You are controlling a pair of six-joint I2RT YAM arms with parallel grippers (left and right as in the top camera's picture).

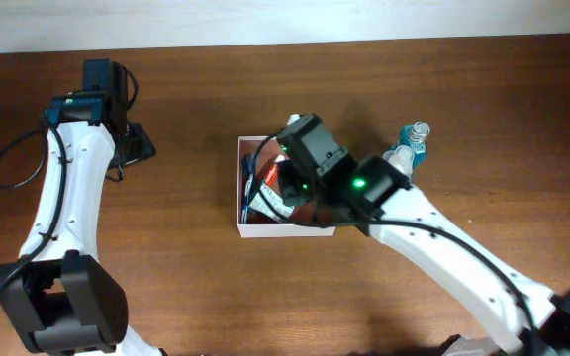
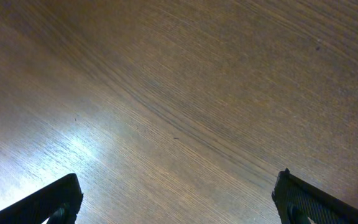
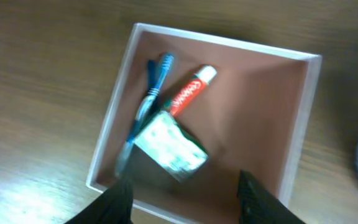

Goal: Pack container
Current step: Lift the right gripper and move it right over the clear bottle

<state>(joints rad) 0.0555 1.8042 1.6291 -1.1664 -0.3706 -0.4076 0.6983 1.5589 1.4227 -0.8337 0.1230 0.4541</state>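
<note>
From overhead, the right arm (image 1: 433,232) covers most of the container (image 1: 242,193). Only its white left and near walls and a sliver of its contents show past the wrist. The right gripper itself is hidden there.

The right wrist view is blurred. It shows the right gripper (image 3: 188,202) above the box's near side, with only two dark fingers (image 3: 120,202) in frame. They are partly open and grip nothing.

Inside the container (image 3: 260,112), against one wall, lie a blue toothbrush (image 3: 148,102), a red-and-white toothpaste tube (image 3: 191,92) and a green-and-white packet (image 3: 169,144) whose print cannot be read.

The box sits near the middle of the worktop (image 1: 483,109), open side up. It is square, so it has no long axis, and its walls run roughly parallel to the worktop's edges.

A teal bottle (image 1: 411,148) stands on the wood to its right, toward the far edge, partly behind the arm.

The left gripper (image 2: 179,208) hovers over bare wood toward the far left corner, with its fingers apart and empty.
</note>
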